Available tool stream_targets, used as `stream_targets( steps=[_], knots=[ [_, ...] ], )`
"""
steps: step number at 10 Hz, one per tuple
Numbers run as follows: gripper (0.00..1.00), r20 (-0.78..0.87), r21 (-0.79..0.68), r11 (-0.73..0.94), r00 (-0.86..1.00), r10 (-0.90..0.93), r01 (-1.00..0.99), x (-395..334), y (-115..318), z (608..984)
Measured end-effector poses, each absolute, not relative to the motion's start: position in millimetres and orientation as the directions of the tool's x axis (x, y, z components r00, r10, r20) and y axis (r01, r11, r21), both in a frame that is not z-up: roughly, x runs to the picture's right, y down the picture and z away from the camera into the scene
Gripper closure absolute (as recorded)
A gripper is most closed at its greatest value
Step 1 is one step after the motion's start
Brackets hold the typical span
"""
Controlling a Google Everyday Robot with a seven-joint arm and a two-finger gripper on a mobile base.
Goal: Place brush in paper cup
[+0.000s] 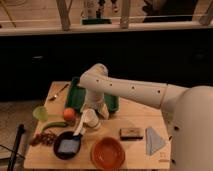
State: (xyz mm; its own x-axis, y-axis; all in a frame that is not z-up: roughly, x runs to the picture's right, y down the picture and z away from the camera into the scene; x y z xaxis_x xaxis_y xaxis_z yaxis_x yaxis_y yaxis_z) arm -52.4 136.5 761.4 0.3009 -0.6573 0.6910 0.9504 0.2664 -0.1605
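Observation:
The white cylinder just right of the orange fruit is my wrist, above the wooden table. The pale part slanting down-left from the wrist toward the black pan is my gripper. My gripper (96, 111) hangs from the white arm above the table.
A green tray (112, 100) lies behind the gripper. An orange fruit (69, 114), a pale green round thing (40, 112), grapes (43, 138) and a black pan (67, 145) are to the left. An orange bowl (107, 153), a brown block (131, 133), a grey cloth (154, 141) and a fork (59, 92) are nearby.

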Motion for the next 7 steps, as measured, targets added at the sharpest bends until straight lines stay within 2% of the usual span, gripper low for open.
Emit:
stream_targets(
  steps=[7],
  knots=[
    [0.20, 0.691, -0.157, 0.272, 0.302, -0.656, 0.949, -45.1, 134.3, 759.4]
  ],
)
